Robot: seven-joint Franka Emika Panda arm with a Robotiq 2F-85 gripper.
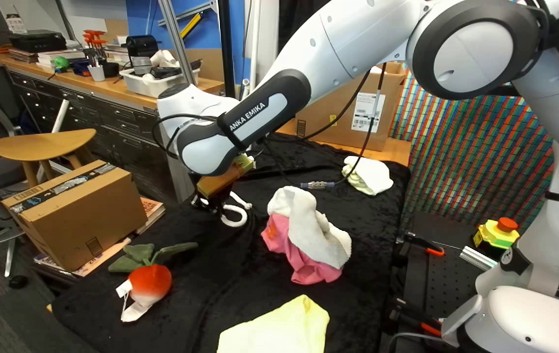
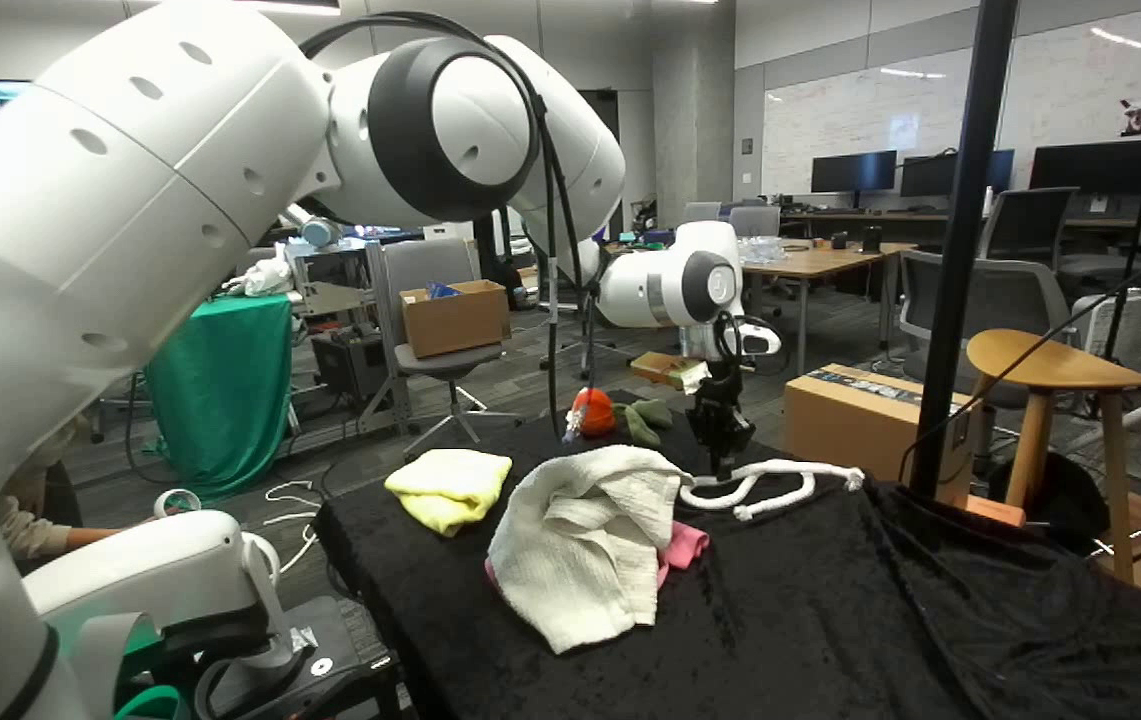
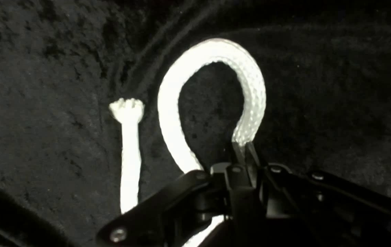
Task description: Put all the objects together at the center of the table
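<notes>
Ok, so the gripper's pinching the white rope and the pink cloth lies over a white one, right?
Not quite: the pink cloth lies under a white cloth, as both exterior views show. The gripper is pinching the white rope.

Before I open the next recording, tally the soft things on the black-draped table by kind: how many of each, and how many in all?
Cloths: 4 (yellow cloth, pink cloth, draped white cloth over the pink, separate white cloth)
White rope: 1
Red-orange toy: 1
Total: 6
</notes>
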